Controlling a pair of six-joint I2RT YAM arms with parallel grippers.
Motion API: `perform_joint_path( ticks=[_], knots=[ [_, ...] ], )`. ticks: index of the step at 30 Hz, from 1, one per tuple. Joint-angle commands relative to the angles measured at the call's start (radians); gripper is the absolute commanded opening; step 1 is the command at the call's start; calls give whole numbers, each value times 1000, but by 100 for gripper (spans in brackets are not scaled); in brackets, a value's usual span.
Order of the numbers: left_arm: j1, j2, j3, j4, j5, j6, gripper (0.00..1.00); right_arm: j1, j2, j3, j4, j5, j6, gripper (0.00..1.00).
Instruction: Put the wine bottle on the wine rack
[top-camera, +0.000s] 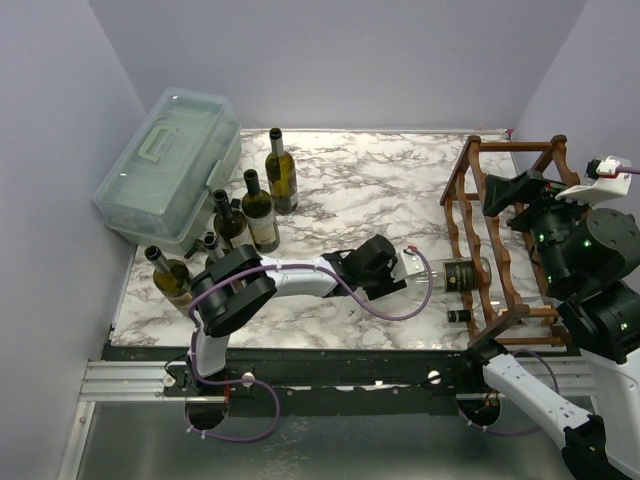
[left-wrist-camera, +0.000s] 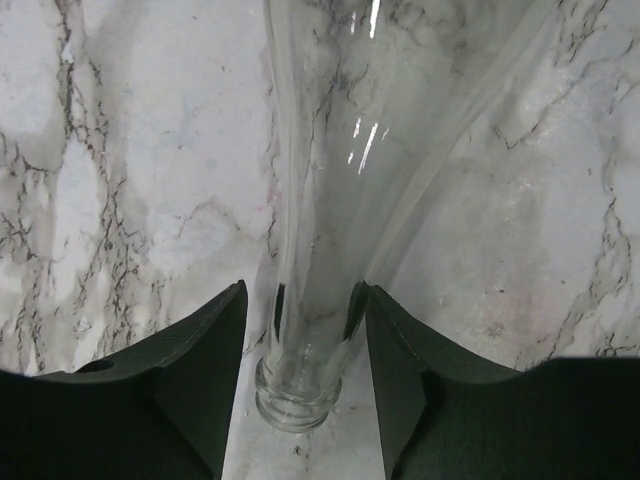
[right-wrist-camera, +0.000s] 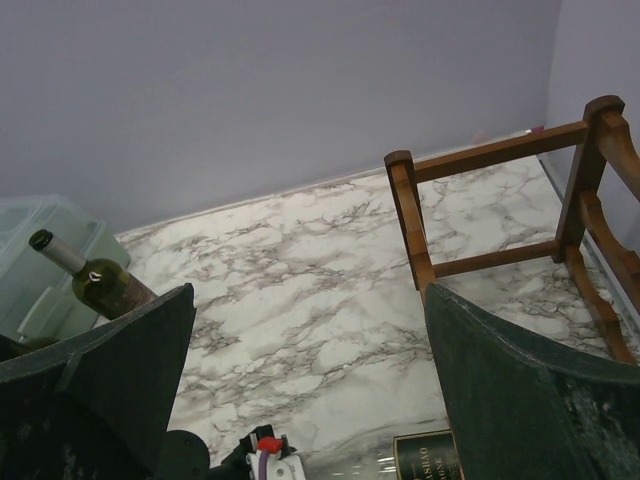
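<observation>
Top view: the clear wine bottle (top-camera: 445, 275) lies on its side just ahead of the left gripper (top-camera: 403, 270), its base end at the lower rails of the wine rack (top-camera: 515, 147); the bottle does not look fully seated. Left wrist view, alone, shows the left gripper (left-wrist-camera: 305, 300) with its jaws set narrow astride the bottle (left-wrist-camera: 340, 150) neck; bare table shows on one side, so no firm hold is evident. Right wrist view: the right gripper (right-wrist-camera: 310, 330) is spread wide and empty, with the rack (right-wrist-camera: 500, 150) ahead to its right.

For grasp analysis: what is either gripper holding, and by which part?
Nothing yet: the left gripper straddles the clear bottle's neck, gap showing; the right gripper is empty.
</observation>
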Motion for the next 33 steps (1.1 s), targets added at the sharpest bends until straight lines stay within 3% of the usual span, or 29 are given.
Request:
perform_joint_path(
  ticks=[1, 24, 33],
  knots=[
    [-1, 61, 36, 18, -6, 20, 46, -4, -15, 4, -10, -5, 6, 100],
    [-60, 234, 360, 11, -16, -13, 1, -3, -75, 40, -52, 65, -39, 100],
    [-75, 308, 467, 59, -2, -17, 0, -4, -94, 51, -78, 106, -51, 100]
  ],
)
